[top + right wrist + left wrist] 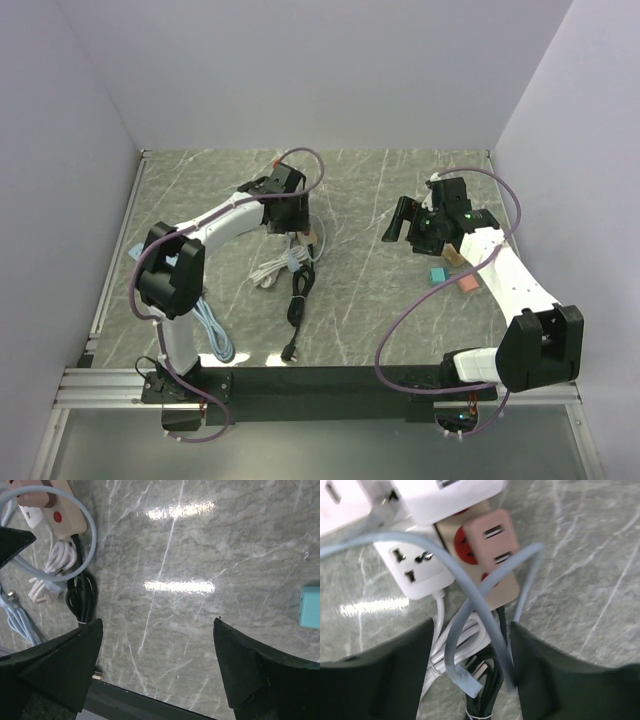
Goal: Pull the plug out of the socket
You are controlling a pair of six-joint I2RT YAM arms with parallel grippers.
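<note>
- One pink plug, with two slots on its face, sits pushed into a red outlet of the beige power strip. In the top view the pair lies around mid-table, just below the left arm's wrist.
- The plug stands on the middle part of the strip. Another red outlet shows beside it, and part of one more at its other side.
- The left gripper hovers close over the cord end of the strip, the plug just beyond its fingertips. Its jaws are partly open and hold nothing.
- A light blue cable loops across the strip and passes through the gap between the left fingers. Whether it touches either one cannot be told.
- A white socket block lies right beside the strip, on the left in the left wrist view. A bigger white adapter covers the strip's far end.
- A black cable runs from the strip's near end toward the arm bases. A coiled white cable lies next to it.
- The right gripper hangs over bare marble, well apart from the strip, jaws wide open and empty.
- A teal block rests on the table by the right arm. A salmon block and a wooden block lie close to it.
</note>
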